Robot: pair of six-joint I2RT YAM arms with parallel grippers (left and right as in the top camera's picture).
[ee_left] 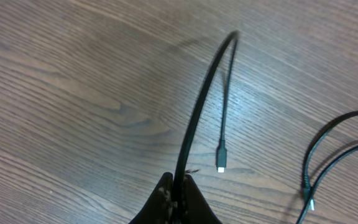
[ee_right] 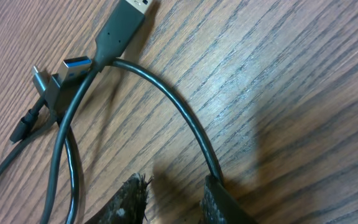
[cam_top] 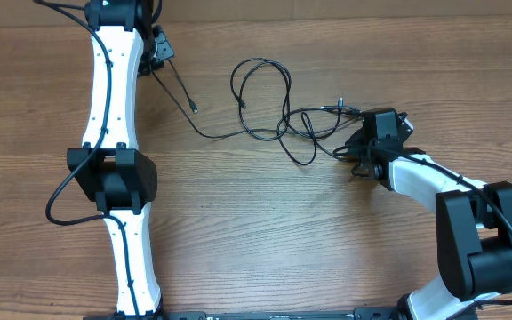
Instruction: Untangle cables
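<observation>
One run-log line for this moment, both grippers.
left gripper: shut on cable | right gripper: open, USB lead at one finger | tangle: not yet undone

The table (cam_top: 256, 231) is wood-grained, matt with a faint sheen; on the table, the cables (ee_right: 185, 116) wear smooth black plastic jackets, slightly glossy; a USB plug (ee_right: 124, 22) ends in bright metal; the right gripper (ee_right: 173, 199) has rough, frayed-looking black pads (ee_right: 126, 202); the left arm's shell (cam_top: 114, 80) is smooth white plastic.

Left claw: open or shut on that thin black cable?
Shut on it. Left wrist view: left claw fingertips meet, thin black cable pinched between them and arching away.
</observation>
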